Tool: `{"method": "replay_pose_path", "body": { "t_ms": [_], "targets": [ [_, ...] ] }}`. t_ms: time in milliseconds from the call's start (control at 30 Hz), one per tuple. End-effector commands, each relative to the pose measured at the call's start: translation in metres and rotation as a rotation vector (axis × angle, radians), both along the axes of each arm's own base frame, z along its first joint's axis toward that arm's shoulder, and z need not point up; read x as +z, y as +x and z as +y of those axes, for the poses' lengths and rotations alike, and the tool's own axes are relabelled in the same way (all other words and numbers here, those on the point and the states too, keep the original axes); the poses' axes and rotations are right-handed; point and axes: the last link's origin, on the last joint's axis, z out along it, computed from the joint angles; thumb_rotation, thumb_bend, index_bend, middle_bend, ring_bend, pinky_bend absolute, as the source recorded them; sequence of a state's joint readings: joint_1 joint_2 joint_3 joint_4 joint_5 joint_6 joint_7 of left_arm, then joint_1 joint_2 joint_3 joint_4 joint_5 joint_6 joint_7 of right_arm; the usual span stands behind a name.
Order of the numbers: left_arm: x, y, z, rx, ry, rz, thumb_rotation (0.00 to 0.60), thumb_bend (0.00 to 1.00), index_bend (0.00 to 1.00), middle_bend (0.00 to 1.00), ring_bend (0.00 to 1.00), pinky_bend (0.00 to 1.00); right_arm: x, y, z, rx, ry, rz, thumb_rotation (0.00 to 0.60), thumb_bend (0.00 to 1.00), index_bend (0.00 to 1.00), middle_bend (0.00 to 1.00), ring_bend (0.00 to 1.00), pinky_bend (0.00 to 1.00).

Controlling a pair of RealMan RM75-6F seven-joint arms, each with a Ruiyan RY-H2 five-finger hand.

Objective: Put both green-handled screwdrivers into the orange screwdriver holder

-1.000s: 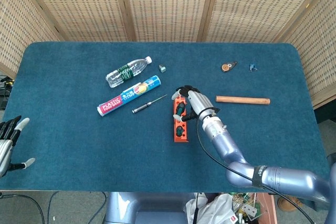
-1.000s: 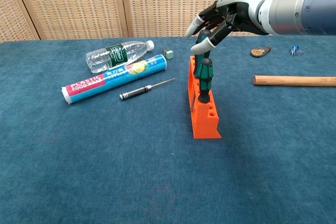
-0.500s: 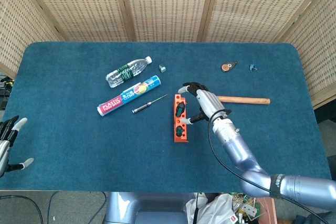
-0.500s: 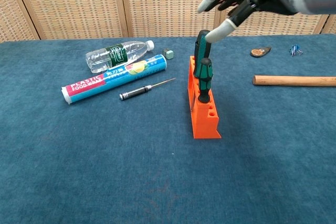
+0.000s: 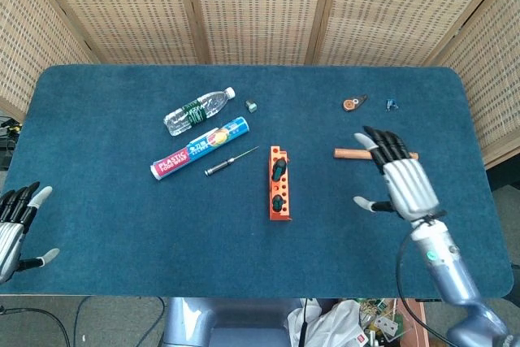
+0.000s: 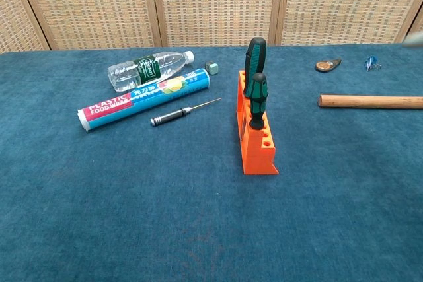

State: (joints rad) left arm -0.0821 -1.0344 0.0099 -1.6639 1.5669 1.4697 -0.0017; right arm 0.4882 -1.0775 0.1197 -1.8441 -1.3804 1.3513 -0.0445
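Note:
The orange screwdriver holder (image 5: 279, 209) (image 6: 259, 152) stands at the table's middle. Two green-handled screwdrivers stand upright in it: the taller one (image 6: 255, 57) (image 5: 279, 169) at the far end, the shorter one (image 6: 256, 97) (image 5: 277, 201) just in front of it. My right hand (image 5: 402, 183) hovers to the right of the holder, well apart from it, fingers spread and holding nothing; the chest view shows only a fingertip of it, at the right edge. My left hand (image 5: 15, 225) is at the head view's lower left edge, fingers apart and empty.
A water bottle (image 5: 197, 110) (image 6: 149, 69), a plastic food wrap box (image 5: 199, 149) (image 6: 144, 98) and a thin black screwdriver (image 5: 230, 161) (image 6: 184, 111) lie left of the holder. A wooden stick (image 5: 350, 153) (image 6: 370, 102) lies to the right, with small items (image 5: 353, 103) behind it.
My right hand let go of the taller screwdriver, rose and pulled away to the right, almost out of the chest view. Both screwdrivers stay standing in the holder.

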Motion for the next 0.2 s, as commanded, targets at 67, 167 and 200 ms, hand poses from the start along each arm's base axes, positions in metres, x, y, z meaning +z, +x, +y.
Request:
{"method": "replay_pose_path", "body": {
  "t_ms": [67, 167, 200],
  "targets": [
    [-0.006, 0.001, -0.003, -0.031, 0.004, 0.013, 0.600, 0.00, 0.00, 0.00, 0.00, 0.00, 0.012, -0.089, 0.065, -0.040, -0.151, 0.191, 0.600, 0.00, 0.04, 0.00, 0.00, 0.00],
    [-0.008, 0.001, -0.005, -0.048, 0.011, 0.014, 0.600, 0.00, 0.00, 0.00, 0.00, 0.00, 0.010, -0.106, 0.079, -0.058, -0.201, 0.222, 0.600, 0.00, 0.02, 0.00, 0.00, 0.00],
    [-0.008, 0.001, -0.006, -0.052, 0.013, 0.015, 0.600, 0.00, 0.00, 0.00, 0.00, 0.00, 0.010, -0.110, 0.083, -0.064, -0.212, 0.229, 0.600, 0.00, 0.02, 0.00, 0.00, 0.00]
  ]
}}
